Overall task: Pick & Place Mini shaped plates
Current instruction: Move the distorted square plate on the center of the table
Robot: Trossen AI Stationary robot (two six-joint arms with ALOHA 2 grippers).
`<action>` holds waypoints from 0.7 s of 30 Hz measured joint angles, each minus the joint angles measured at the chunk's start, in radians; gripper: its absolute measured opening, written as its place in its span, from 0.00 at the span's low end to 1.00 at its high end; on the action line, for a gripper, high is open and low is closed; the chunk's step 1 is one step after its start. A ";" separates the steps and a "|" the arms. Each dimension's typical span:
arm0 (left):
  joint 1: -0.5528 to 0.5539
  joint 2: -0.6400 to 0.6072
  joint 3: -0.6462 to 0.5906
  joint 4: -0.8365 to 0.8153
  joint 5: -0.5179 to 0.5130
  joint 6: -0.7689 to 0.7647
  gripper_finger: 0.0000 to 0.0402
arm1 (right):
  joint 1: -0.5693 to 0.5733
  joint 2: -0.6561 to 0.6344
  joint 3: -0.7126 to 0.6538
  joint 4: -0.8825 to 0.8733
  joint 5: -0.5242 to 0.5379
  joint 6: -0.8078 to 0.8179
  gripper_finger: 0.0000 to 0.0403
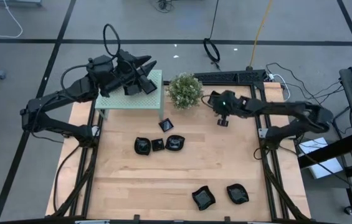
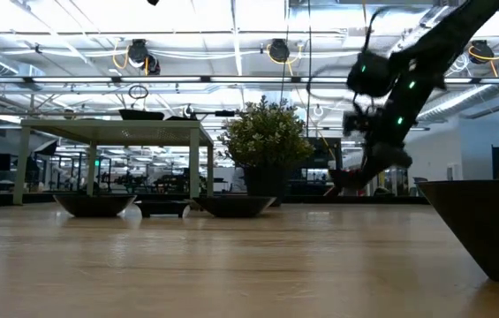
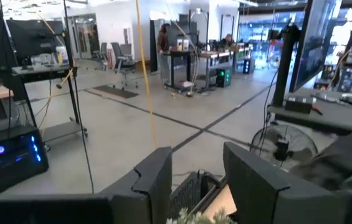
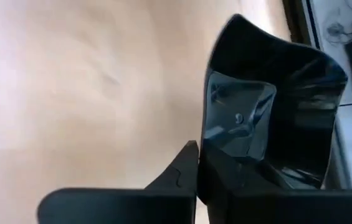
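My right gripper (image 1: 223, 119) hangs above the table's far right part, right of the potted plant, shut on one glossy black square mini plate (image 4: 269, 106). In the low view that plate (image 2: 348, 181) shows below the gripper, clear of the wood. Three black plates (image 1: 157, 144) lie side by side on their bases in the table's middle, and a small one (image 1: 166, 125) lies just beyond them. Two more (image 1: 203, 197) (image 1: 237, 193) rest near the near edge. My left gripper (image 3: 197, 186) is open and empty, above the pale green stand (image 1: 129, 99). My right gripper pinches the square plate by its rim (image 4: 202, 163), one finger on the inner face and one on the outer. The plate is lifted clear of the table and stands tilted on edge, its hollow facing the wrist camera.
A green leafy potted plant (image 1: 185, 90) stands between the stand and my right gripper. The stand's legs (image 2: 194, 168) rise behind the middle plates. One plate's wall (image 2: 487, 230) looms close at the low view's right. Bare wood lies in the table's near left part.
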 joint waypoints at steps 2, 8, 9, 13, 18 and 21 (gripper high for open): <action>0.000 0.000 0.000 -0.021 0.000 0.004 0.37 | 0.075 -0.063 0.000 -0.040 -0.002 0.122 0.00; 0.000 0.000 0.000 -0.044 0.012 0.028 0.37 | 0.288 -0.203 0.000 -0.065 -0.055 0.406 0.00; 0.000 0.000 0.000 -0.044 0.023 0.021 0.37 | 0.317 -0.212 0.000 -0.062 -0.084 0.437 0.00; -0.008 0.000 0.000 -0.044 0.083 -0.057 0.37 | 0.422 -0.212 0.000 -0.056 -0.146 0.498 0.00; -0.037 0.000 0.000 -0.044 0.187 -0.206 0.37 | 0.502 -0.143 0.000 0.010 -0.209 0.481 0.00; -0.063 0.000 0.000 -0.043 0.228 -0.302 0.37 | 0.535 -0.075 0.000 0.108 -0.243 0.439 0.00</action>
